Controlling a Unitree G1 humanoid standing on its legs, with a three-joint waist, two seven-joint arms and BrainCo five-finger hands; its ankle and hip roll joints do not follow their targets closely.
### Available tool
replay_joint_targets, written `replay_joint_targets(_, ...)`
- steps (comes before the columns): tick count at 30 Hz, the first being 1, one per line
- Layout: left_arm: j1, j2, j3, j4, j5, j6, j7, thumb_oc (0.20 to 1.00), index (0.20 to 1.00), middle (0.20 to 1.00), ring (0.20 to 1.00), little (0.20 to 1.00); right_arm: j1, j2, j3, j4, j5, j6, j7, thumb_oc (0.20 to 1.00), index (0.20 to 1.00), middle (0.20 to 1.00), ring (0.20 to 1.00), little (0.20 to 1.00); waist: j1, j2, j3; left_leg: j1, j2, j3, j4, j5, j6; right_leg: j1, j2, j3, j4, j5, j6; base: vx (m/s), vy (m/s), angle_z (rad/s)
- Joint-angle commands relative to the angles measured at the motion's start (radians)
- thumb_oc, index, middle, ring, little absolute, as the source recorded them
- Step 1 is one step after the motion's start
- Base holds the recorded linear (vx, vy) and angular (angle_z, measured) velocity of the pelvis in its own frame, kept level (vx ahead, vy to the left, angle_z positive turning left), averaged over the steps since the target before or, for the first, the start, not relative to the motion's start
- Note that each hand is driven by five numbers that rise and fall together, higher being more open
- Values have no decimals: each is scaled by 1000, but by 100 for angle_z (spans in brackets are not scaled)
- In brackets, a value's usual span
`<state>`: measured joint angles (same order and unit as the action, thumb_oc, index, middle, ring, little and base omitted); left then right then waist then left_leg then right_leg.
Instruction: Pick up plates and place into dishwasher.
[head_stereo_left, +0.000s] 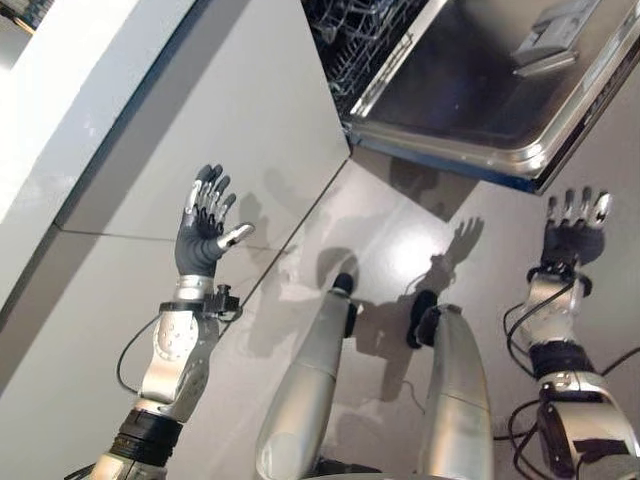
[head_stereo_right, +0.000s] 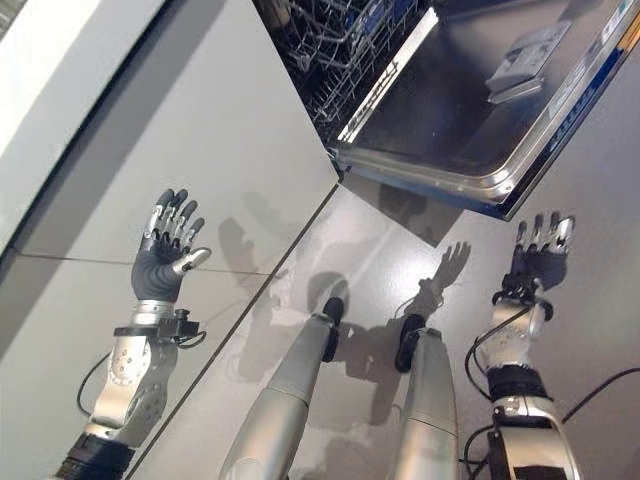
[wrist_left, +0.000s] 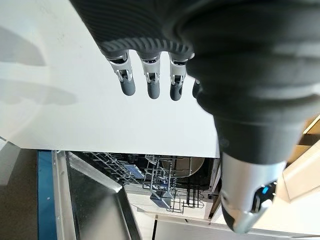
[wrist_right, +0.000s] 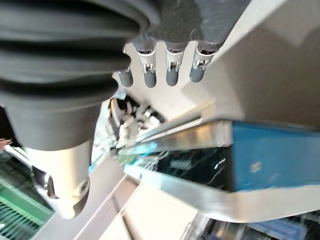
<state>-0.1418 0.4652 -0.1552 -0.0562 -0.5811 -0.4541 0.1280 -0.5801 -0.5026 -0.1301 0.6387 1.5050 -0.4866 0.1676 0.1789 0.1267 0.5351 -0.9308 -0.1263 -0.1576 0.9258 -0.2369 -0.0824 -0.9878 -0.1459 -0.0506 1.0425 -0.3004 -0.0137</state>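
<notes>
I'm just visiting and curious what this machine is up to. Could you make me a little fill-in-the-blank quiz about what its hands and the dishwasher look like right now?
1. The dishwasher door hangs ____.
2. The left hand has its fingers ____ and holds nothing.
3. The right hand holds ____.
4. Inside the dishwasher sits a wire ____.

Missing words: open; straight; nothing; rack

Dishwasher door (head_stereo_left: 470, 90) cut off at top edge — rack (head_stereo_left: 350, 40) too (mostly hidden).
</notes>
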Motion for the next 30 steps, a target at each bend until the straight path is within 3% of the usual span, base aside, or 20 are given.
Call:
replay_joint_targets(1, -29, 24, 34, -31, -4, -29, 13, 1000, 1000, 1000, 1000, 1000, -67, -75, -11, -29, -15, -23, 42, 1000, 1000, 1000, 1000, 1000, -8, 47, -15, -54, -69, 87, -69, 73, 158, 4, 45, -6, 101, -26, -11, 51, 78, -4)
replay_joint_targets(12, -87, 71, 89, 0, -71, 21, -8, 1000, 1000, 1000, 1000, 1000, -234, -152, 30, -97, -133, 42, -33, 1000, 1000, 1000, 1000, 1000, -1, 50, -15, -115, -79, 122, 48, 40, 157, -42, 31, 18, 214, -61, -6, 36, 51, 2)
replay_joint_targets(18, -76, 93, 105, -17, -103, 31, -24, 1000, 1000, 1000, 1000, 1000, -199, -164, 76, -122, -263, 260, -186, 1000, 1000, 1000, 1000, 1000, 4, 39, -15, -100, -70, 121, 46, 50, 147, -26, 30, 12, 210, -48, 2, 37, 7, 5)
replay_joint_targets(20, -69, 99, 108, -22, -104, 20, -24, 1000, 1000, 1000, 1000, 1000, -171, -172, 76, -99, -328, 245, -273, 1000, 1000, 1000, 1000, 1000, 7, 32, -15, -78, -60, 118, 16, 64, 148, -6, 25, 1, 187, -35, 9, 7, -2, 2)
replay_joint_targets(25, -90, 110, 80, -11, -96, 20, -10, 1000, 1000, 1000, 1000, 1000, -188, -182, 70, 38, -393, 278, -393, 1000, 1000, 1000, 1000, 1000, 24, 32, -15, -67, -69, 103, 6, 75, 150, 4, 16, -17, 174, -4, 22, 27, -15, 12)
replay_joint_targets(30, -89, 126, 73, -23, -105, 24, -22, 1000, 1000, 1000, 1000, 1000, -198, -188, 81, 42, -324, 263, -350, 1000, 1000, 1000, 1000, 1000, 35, 36, -15, -79, -73, 88, -2, 82, 154, -10, 14, -23, 168, 6, 27, 0, -23, 12)
